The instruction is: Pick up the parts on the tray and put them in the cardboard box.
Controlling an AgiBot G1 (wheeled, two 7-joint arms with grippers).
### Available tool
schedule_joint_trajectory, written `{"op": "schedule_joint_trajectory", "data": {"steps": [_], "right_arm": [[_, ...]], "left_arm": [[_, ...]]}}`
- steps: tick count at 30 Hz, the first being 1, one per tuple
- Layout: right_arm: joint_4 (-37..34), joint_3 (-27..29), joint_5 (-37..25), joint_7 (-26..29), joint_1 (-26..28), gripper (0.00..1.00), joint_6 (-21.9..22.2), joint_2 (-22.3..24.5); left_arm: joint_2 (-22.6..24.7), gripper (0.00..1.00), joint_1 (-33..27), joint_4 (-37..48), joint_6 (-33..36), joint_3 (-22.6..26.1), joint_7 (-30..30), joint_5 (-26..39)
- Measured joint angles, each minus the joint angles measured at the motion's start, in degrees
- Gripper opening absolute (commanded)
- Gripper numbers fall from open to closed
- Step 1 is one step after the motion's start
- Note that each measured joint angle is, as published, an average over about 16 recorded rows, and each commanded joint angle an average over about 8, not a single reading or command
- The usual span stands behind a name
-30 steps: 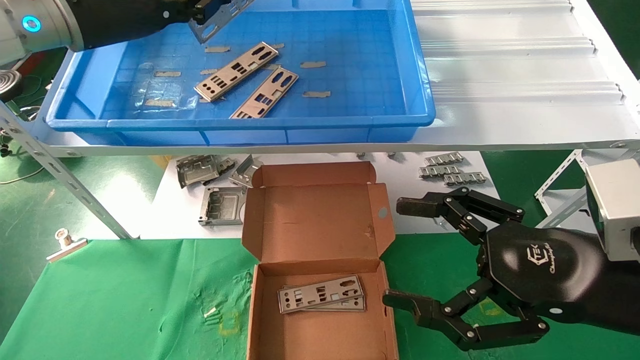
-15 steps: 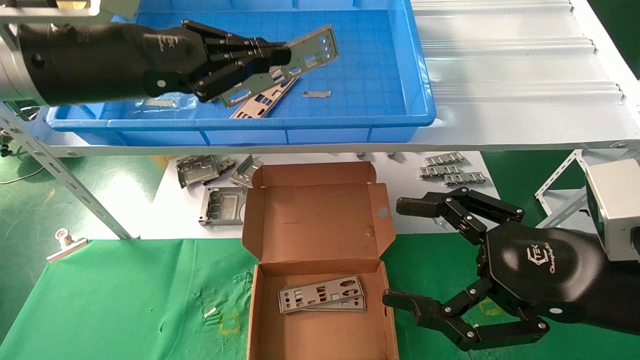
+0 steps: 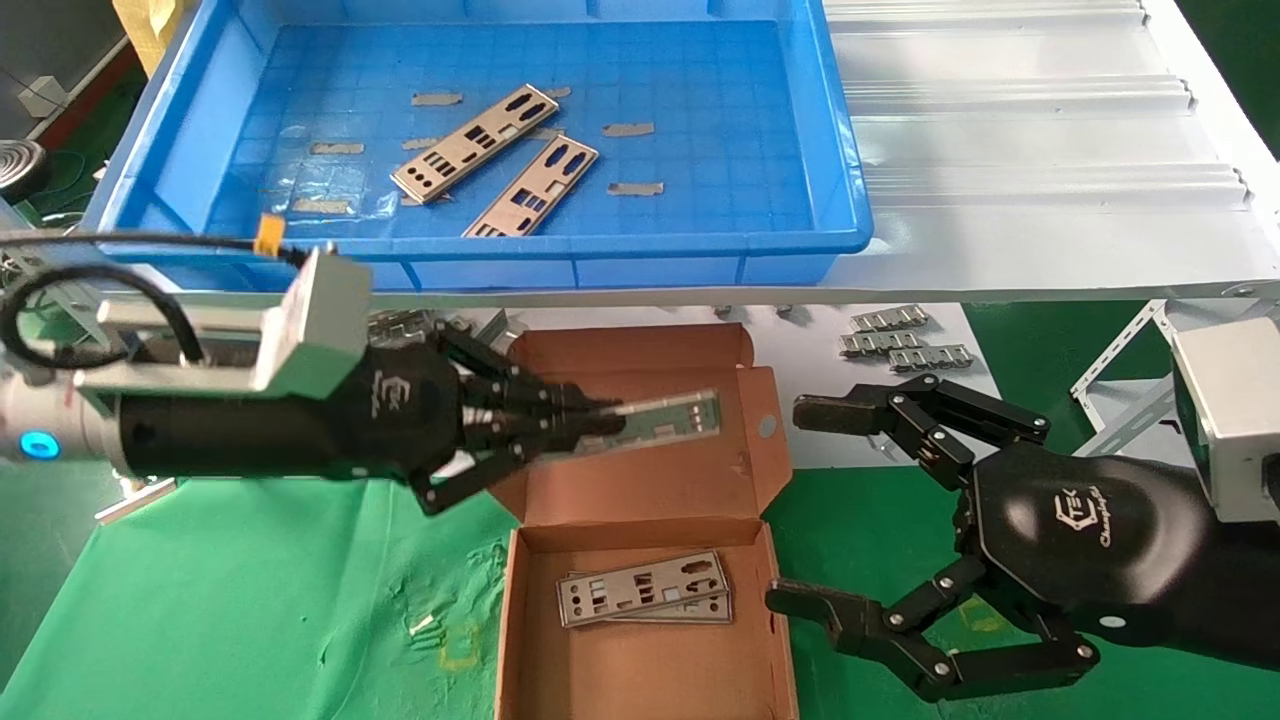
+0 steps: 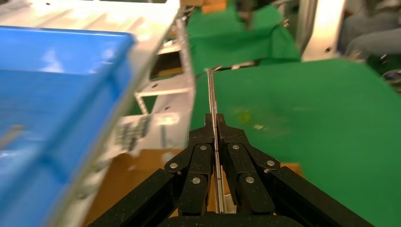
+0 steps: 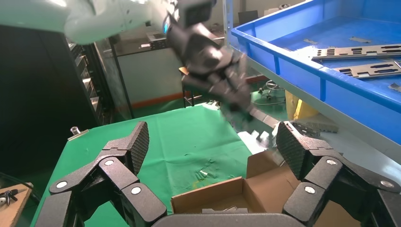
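My left gripper (image 3: 598,412) is shut on a silver plate (image 3: 672,416) and holds it edge-on above the open flap of the cardboard box (image 3: 640,455). In the left wrist view the plate (image 4: 211,99) runs straight out between the closed fingertips (image 4: 208,126). Two plates (image 3: 645,589) lie stacked on the box floor. Two more plates (image 3: 473,143) (image 3: 532,187) lie in the blue tray (image 3: 700,150). My right gripper (image 3: 800,505) is open and empty beside the box's right side; its pads (image 5: 138,144) are both on that side.
Grey metal socket frames (image 3: 440,412) and ribbed silver clips (image 3: 905,343) lie on the white surface under the tray shelf. A ribbed white sheet (image 3: 1030,130) lies to the right of the tray. Green cloth (image 3: 250,600) covers the table around the box. A metal clamp (image 3: 130,487) sits at the left.
My left gripper has carried the plate from over the tray down and toward me, to above the box's flap. The right arm has not moved.
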Motion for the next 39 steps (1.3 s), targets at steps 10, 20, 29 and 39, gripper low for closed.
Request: {"op": "schedule_joint_trajectory", "data": {"steps": [10,20,29,39], "right_arm": [[0.0,0.0,0.0,0.0,0.0,1.0,0.0,0.0],[0.0,0.0,0.0,0.0,0.0,1.0,0.0,0.0],[0.0,0.0,0.0,0.0,0.0,1.0,0.0,0.0],[0.0,0.0,0.0,0.0,0.0,1.0,0.0,0.0]], "left_arm": [[-0.6,0.0,15.86,-13.13,-13.59,0.86,3.74,2.01],[1.14,0.0,27.47,-24.03,-28.83,1.29,9.68,7.63],[1.73,0.6,31.79,-28.06,-35.66,2.33,10.37,11.8],[2.1,1.0,33.46,-29.66,-39.13,2.19,10.11,12.93]]}}
